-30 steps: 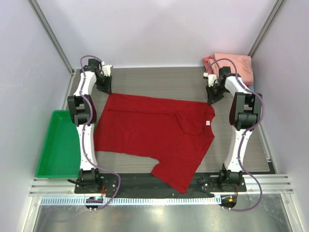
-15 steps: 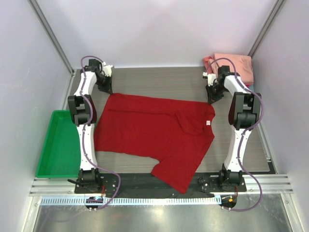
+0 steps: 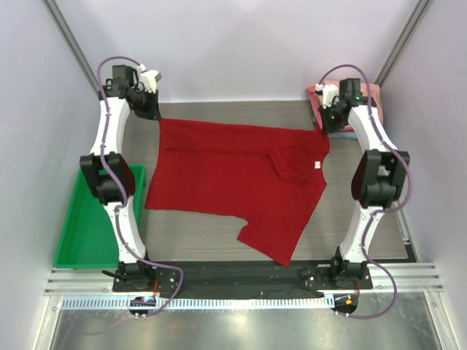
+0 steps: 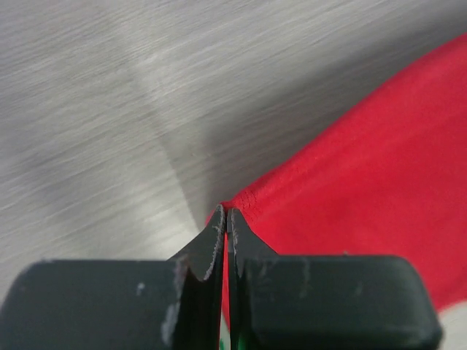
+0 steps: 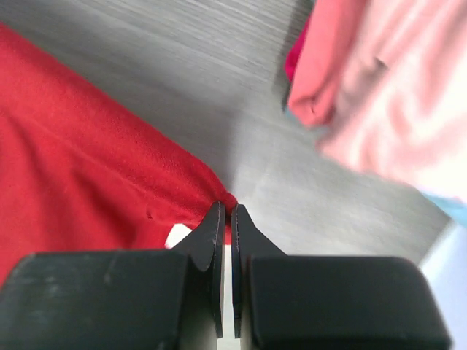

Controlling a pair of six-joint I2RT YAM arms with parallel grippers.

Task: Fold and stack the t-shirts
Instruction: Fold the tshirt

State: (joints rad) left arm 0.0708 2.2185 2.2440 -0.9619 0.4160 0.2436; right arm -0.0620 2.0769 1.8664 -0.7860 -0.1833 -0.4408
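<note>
The left gripper (image 4: 226,213) has its two black fingers pressed tight together. A corner of the red shirt (image 4: 379,168) is pinched between the tips. The right gripper (image 5: 226,209) is squeezed closed the same way, and it pinches another corner of that shirt. The fingers are hard, dark and a bit scratched. The cloth is soft and smooth, with a thin sewn edge.

In the top view the red shirt lies spread out in the middle of the frame. Its two far corners are lifted up, at the upper left and the upper right. The rest lies flat, with one sleeve poking toward the bottom. A small white label (image 3: 317,165) sits by the neck.

The table (image 3: 190,237) is gray, with thin lines like wood. A green tray (image 3: 80,233) of shiny plastic sits at the left edge, and the left arm covers part of it.

The pink shirts (image 5: 387,87) are folded in a soft pile at the upper right. They look blurry. In the top view the right arm hides most of them. A pale blue strip (image 5: 456,210) peeks out under the pile, cut off by the frame.
</note>
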